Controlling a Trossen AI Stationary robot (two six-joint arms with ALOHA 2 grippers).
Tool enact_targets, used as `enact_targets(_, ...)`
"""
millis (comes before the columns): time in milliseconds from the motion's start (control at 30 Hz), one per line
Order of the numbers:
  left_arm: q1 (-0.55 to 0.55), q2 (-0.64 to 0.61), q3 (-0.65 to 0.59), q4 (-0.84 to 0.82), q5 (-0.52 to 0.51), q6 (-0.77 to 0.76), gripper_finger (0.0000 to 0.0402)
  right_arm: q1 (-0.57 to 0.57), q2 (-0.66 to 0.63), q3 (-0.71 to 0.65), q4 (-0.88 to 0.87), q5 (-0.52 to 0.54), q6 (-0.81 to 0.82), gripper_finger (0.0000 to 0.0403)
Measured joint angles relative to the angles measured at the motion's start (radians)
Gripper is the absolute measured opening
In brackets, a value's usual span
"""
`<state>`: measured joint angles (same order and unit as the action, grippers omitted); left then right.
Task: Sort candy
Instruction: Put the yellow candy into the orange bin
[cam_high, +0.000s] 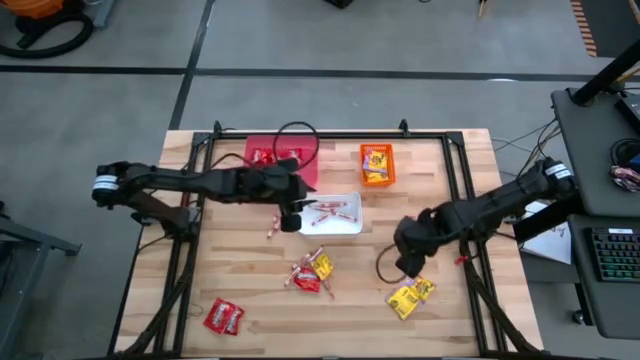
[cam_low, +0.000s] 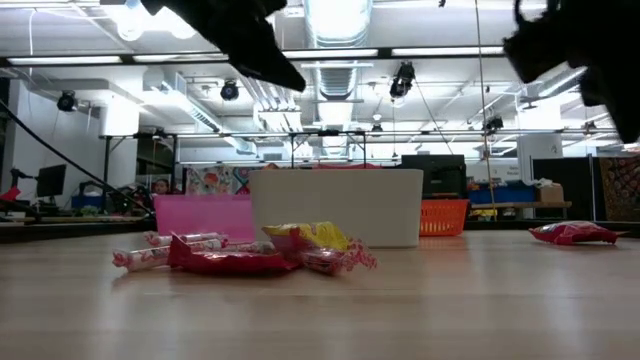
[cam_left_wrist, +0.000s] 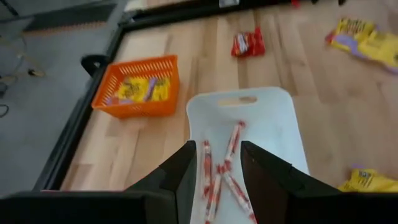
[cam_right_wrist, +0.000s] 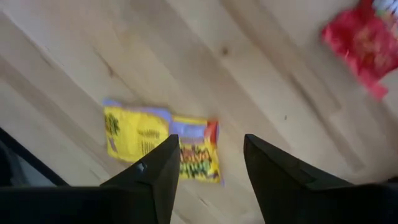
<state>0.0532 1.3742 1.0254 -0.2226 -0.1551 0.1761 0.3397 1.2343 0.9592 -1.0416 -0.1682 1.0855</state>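
My left gripper (cam_left_wrist: 214, 177) hangs parted and empty over the white bin (cam_left_wrist: 273, 115) of red-and-white sticks (cam_left_wrist: 233, 140), while my right gripper (cam_right_wrist: 208, 171), fingers apart, hovers near the yellow packets (cam_right_wrist: 161, 146), needing to move toward the front edge before it drops.

Nothing here can actually be read. The yellow-orange packets (cam_right_wrist: 163, 144) under the right arm carry dark printing, but the letters blur into shapes. The shiny red packets (cam_high: 223, 316) at about 7 o'clock on the table show only smudged marks. The red-and-white sticks (cam_left_wrist: 219, 177) in the white bin (cam_left_wrist: 283, 118) have stripes, no legible words.
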Motion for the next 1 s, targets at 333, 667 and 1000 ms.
enact_targets(333,0.000,-0.065,-0.007,0.082,0.000,0.053,0.0109,0.202,0.000,-0.092,0.061,0.003,0.295,0.0200)
enact_targets(667,0.001,-0.057,-0.007,0.149,0.000,0.093,0.0109,0.312,0.038,-0.179,0.217,0.005,0.448,0.0201)
enact_targets(1000,0.001,-0.056,-0.007,0.158,0.000,0.093,0.0109,0.317,0.161,-0.178,0.242,0.010,0.375,0.0201)
